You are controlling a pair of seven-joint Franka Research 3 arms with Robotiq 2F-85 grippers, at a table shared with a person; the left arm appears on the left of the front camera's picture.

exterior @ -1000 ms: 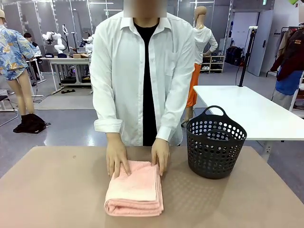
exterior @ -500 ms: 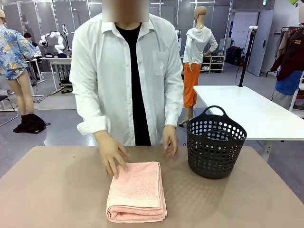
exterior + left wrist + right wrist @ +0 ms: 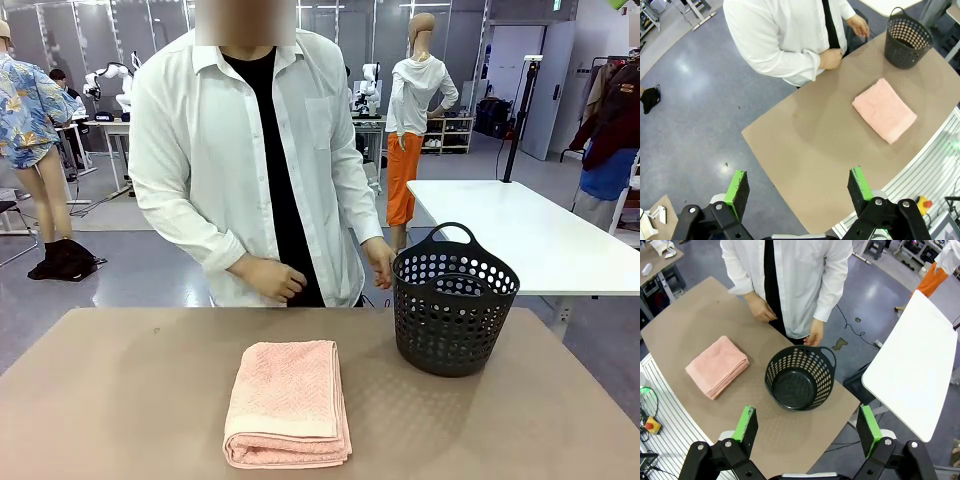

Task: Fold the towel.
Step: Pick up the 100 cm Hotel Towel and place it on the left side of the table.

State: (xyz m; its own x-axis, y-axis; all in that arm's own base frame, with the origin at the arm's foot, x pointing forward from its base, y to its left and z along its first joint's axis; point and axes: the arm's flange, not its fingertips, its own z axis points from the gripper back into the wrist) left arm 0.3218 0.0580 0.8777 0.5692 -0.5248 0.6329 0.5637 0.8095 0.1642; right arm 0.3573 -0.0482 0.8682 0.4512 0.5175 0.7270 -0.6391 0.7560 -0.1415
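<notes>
The towel (image 3: pixel 288 402) lies folded into a thick salmon-pink rectangle on the brown table (image 3: pixel 120 400), in front of the person. It also appears as the towel (image 3: pixel 884 110) in the left wrist view and the towel (image 3: pixel 717 366) in the right wrist view. The person's hands (image 3: pixel 268 278) are lifted off it and held near the body. High above the table's left end, my left gripper (image 3: pixel 799 186) stands open with nothing between its green pads. My right gripper (image 3: pixel 808 429) hangs open and empty above the basket side.
A dark perforated basket (image 3: pixel 454 300) stands empty on the table to the right of the towel. A white table (image 3: pixel 520 235) stands beyond it at the right. The person in a white shirt (image 3: pixel 250 160) stands at the far edge.
The person's hands have lifted off the towel and drawn back to the body. The person has stepped slightly to the picture's left. The towel lies still since half a second ago.
</notes>
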